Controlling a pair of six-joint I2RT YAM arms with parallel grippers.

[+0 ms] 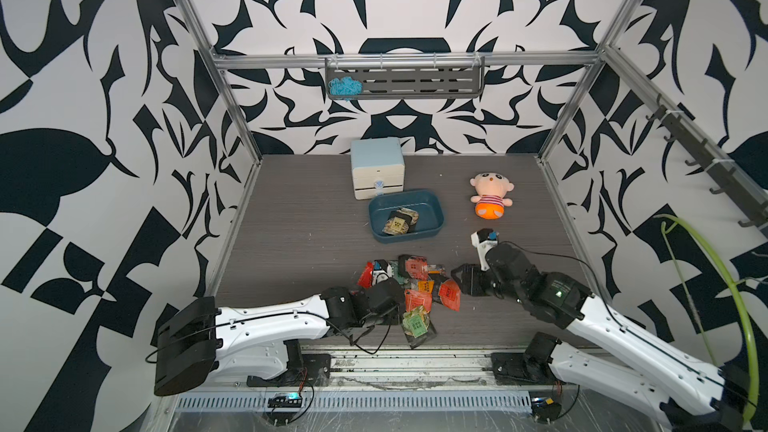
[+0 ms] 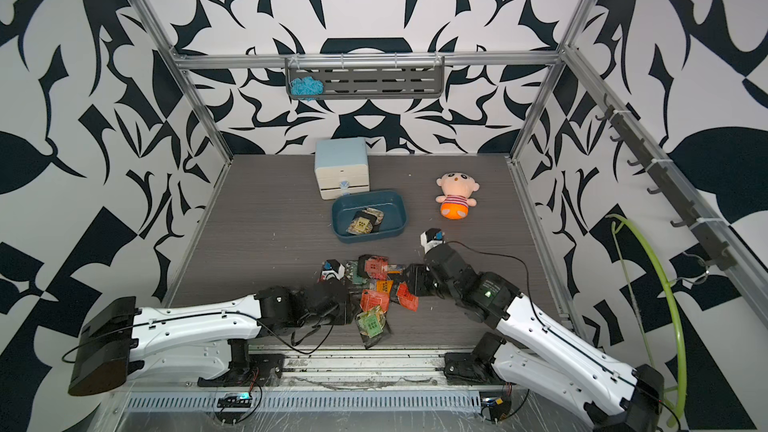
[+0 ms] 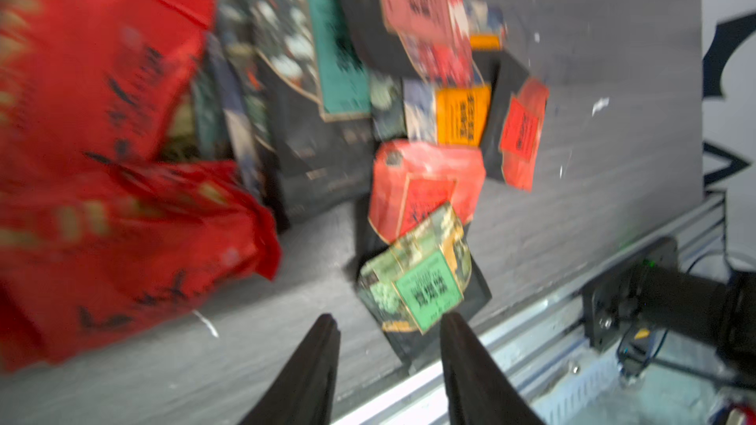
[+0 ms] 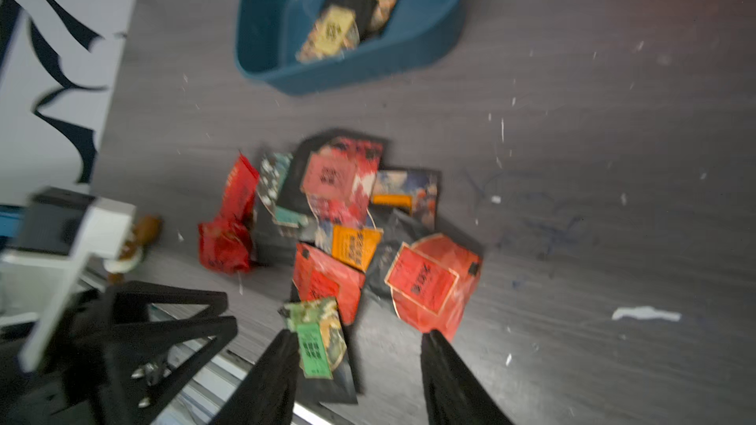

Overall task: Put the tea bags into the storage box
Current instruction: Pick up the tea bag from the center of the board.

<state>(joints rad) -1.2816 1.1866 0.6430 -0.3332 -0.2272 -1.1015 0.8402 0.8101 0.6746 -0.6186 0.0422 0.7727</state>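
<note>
Nearest, well on the near side of the storage box [image 1: 407,238], the left hand [image 3: 388,320] has its fingers spread with nothing between them. The right hand [image 4: 358,335], also nearer than the box, is likewise spread and empty. The loose heap of tea bags [image 1: 415,288], red, orange, black and teal, lies on the worktop [image 1: 299,234] just short of the box. Inside the box rest a couple of tan-labelled sachets [image 1: 401,221]. Just behind the box stands a pale blue drawer cabinet [image 1: 376,168]. A plush doll [image 1: 490,195] lies to the box's right.
</note>
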